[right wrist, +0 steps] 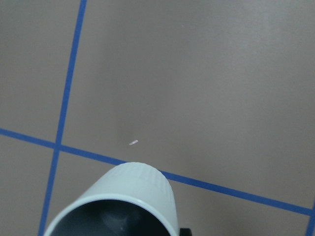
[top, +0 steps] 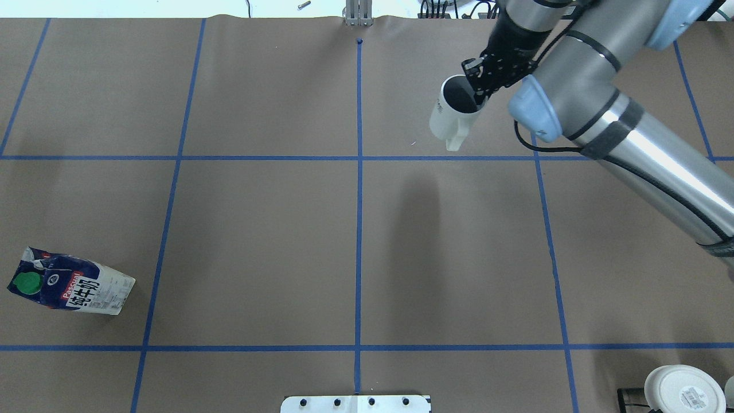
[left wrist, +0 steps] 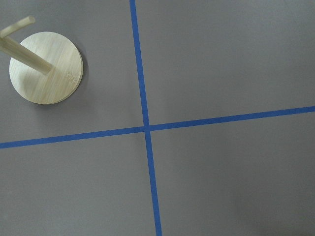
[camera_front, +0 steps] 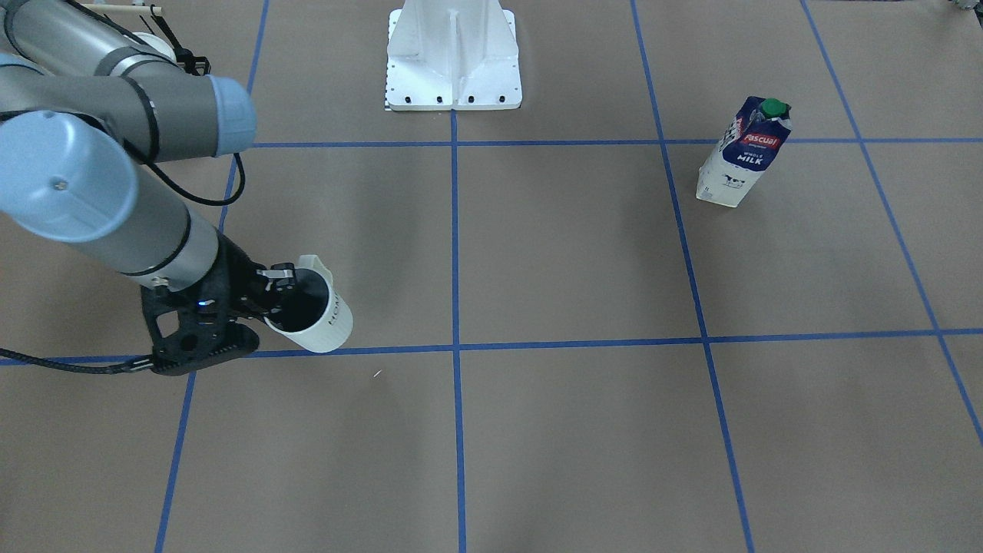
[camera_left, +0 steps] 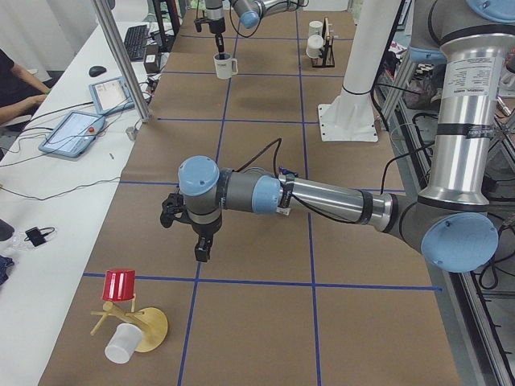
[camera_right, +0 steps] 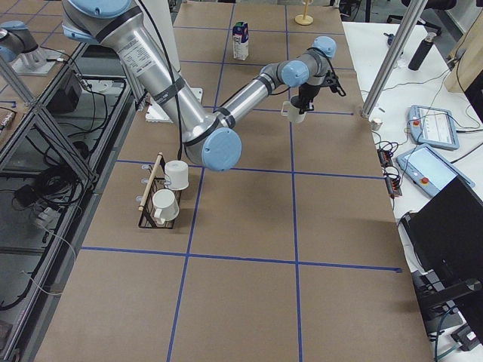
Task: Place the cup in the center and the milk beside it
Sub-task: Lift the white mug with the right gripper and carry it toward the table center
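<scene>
Pale wood marks the left end: we see a round wooden stand base (left wrist: 46,67) under the left wrist camera, and the black left hand (camera_left: 201,248) hangs over the brown paper-covered worktop (top: 258,246) close to it. We cannot tell whether that hand is spread or clenched.

Next to the right, in the near-left part of the worktop, the tall navy-and-white milk carton (top: 71,289) with a round green screw cap stands upright, well apart from the middle.

Further right we reach the centre crossing (top: 359,158) of two blue tape lines, with a tiny white speck (top: 412,143) just to its right on the far side.

Right of the speck is the white cup (top: 453,117) with a dark grey inside, mouth up, its small loop handle turned toward the near side. The black right hand (top: 477,98) is clenched on the white cup, gripping the rim at its right side. The cup is held just beyond the blue line that runs right from the crossing, near the centre but not on it.

At the near-right corner an upturned mug (top: 679,390) shows its flat white underside.
</scene>
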